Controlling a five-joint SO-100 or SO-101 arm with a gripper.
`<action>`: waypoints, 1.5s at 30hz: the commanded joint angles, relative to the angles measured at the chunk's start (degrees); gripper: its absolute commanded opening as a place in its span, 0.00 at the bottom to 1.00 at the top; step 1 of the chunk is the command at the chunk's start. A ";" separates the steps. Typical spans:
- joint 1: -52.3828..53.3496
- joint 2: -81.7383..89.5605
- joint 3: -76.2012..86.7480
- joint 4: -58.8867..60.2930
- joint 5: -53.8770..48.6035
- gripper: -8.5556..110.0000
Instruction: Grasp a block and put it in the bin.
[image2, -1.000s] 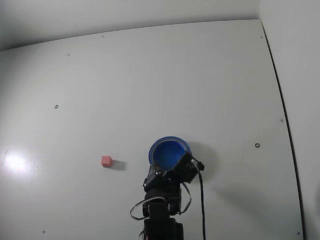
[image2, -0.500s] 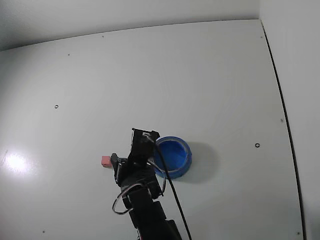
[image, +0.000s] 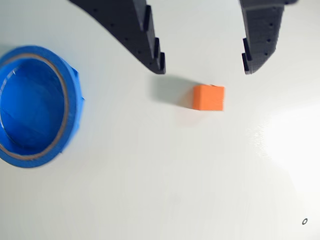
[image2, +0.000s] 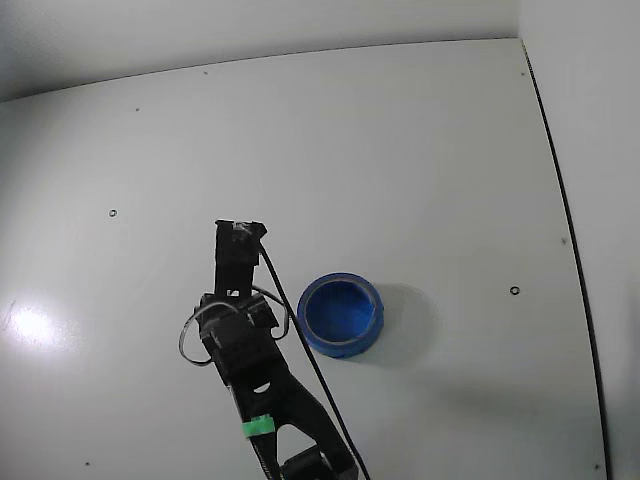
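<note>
Currently the black fingers are spread above the small orange-pink cube; an off-centre descent could knock it aside on the white worktop.

White table — block, bin.

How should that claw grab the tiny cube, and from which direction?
Probably straight down from above, closing on two opposite flat side faces. In the wrist view the block sits flat on the table, apart from the bin, with bare space around it. The open claw is wider than the block, its fingers roughly in line with the block's sides.
</note>
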 joint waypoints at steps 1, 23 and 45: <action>-1.76 -2.46 -9.23 -0.35 -0.18 0.26; -4.83 -23.91 -20.74 -1.05 -0.88 0.26; -4.66 -32.17 -20.83 -1.14 -0.88 0.26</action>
